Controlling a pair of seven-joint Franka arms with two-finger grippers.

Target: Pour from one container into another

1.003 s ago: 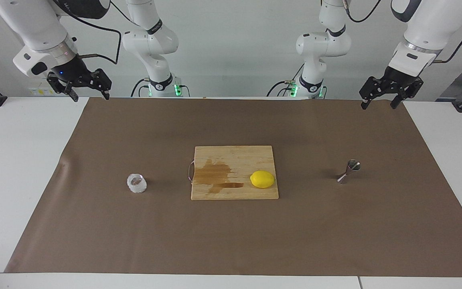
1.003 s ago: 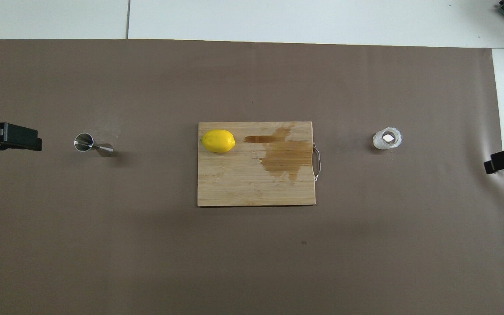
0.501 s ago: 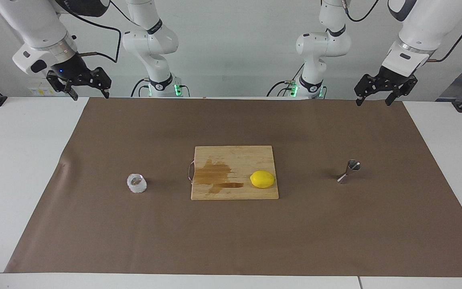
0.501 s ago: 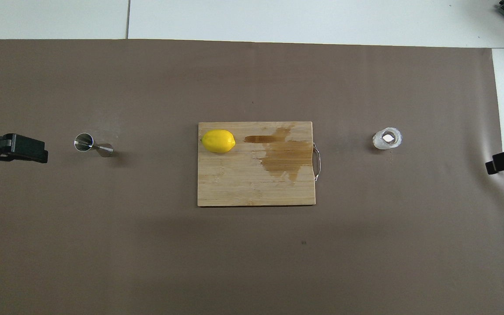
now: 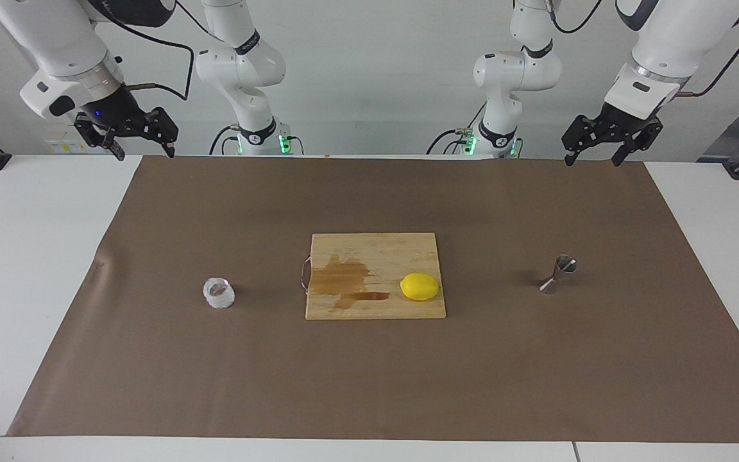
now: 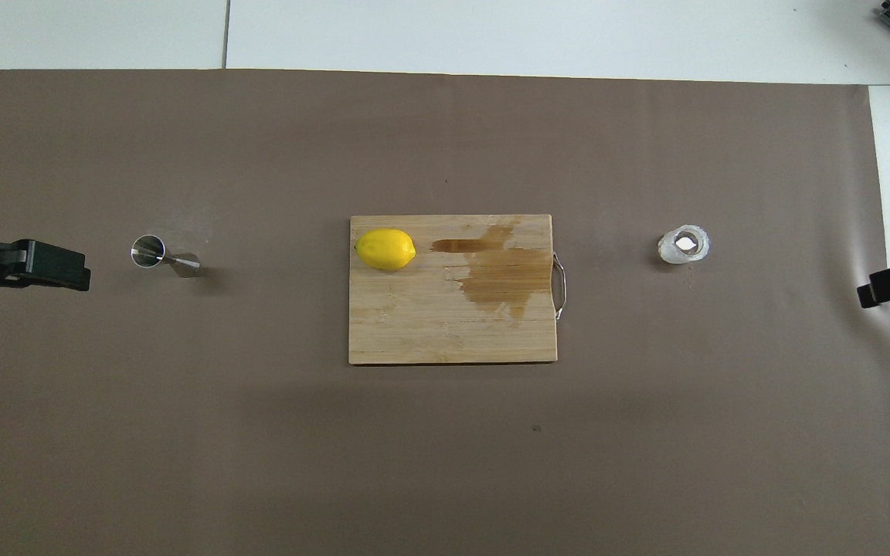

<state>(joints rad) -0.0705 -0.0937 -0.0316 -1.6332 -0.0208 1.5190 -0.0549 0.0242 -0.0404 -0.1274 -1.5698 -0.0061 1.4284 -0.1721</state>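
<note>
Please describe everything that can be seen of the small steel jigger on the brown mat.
The steel jigger is small, shiny and hourglass-shaped: two metal cones joined at a narrow waist. It stands upright on the brown mat, its open upper cup facing up. It stands alone toward the left arm's end of the table, apart from the cutting board. Nothing but the mat touches it, and no pincer is near it. Whether it holds liquid cannot be told.
</note>
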